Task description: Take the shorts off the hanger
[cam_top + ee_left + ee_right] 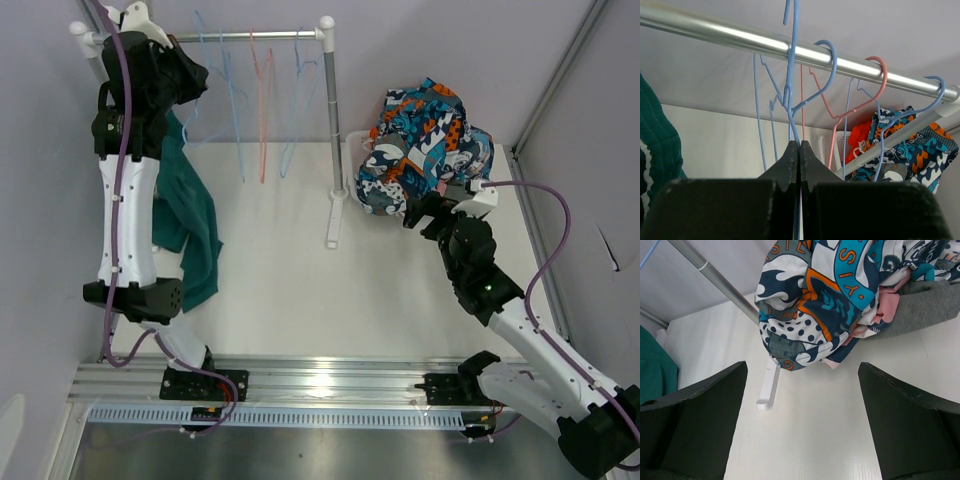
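Note:
Teal shorts [187, 215] hang down beside my raised left arm; their cloth also shows at the left edge of the left wrist view [657, 150]. My left gripper [799, 145] is up at the rail [250, 36], shut on the wire of a blue hanger [792, 75]. Other shorts lie in a pile at the back right, with the blue-orange-white print [425, 130] [825, 295] on top, and grey [925, 305] and pink [887, 307] beneath. My right gripper [425, 215] [802, 415] stands open just in front of the pile, above bare table.
Bare blue [237, 110] and pink [265, 100] hangers hang on the rail. The rack's right post [330, 130] and its white foot [767, 385] stand between the two arms. Walls close in behind and on the right.

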`<state>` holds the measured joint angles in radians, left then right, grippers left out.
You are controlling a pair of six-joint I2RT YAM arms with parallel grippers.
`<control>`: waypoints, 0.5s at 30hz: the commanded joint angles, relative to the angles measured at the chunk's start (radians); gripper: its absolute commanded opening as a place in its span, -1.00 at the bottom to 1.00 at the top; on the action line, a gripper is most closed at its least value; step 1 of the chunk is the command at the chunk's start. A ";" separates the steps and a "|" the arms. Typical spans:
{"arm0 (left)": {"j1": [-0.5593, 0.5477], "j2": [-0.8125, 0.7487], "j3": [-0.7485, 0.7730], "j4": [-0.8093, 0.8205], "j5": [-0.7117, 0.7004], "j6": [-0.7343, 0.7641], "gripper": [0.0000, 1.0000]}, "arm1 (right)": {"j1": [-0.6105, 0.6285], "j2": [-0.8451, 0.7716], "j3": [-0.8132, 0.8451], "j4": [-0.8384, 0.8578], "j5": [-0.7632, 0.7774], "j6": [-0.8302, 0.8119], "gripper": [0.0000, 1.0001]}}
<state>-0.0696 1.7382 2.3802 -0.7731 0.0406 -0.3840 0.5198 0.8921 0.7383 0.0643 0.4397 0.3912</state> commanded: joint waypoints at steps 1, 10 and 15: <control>-0.019 -0.104 -0.041 0.003 -0.036 0.023 -1.00 | 0.005 -0.018 -0.008 -0.001 0.011 0.000 0.99; -0.027 -0.238 -0.219 -0.011 -0.110 0.051 -0.89 | 0.008 -0.067 -0.030 -0.029 0.001 0.031 0.99; -0.027 -0.255 -0.216 -0.029 -0.104 0.053 0.00 | 0.009 -0.108 -0.036 -0.060 0.008 0.029 0.99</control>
<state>-0.0914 1.5150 2.1632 -0.8009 -0.0509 -0.3454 0.5228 0.8177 0.7040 0.0074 0.4370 0.4110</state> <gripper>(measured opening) 0.445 0.993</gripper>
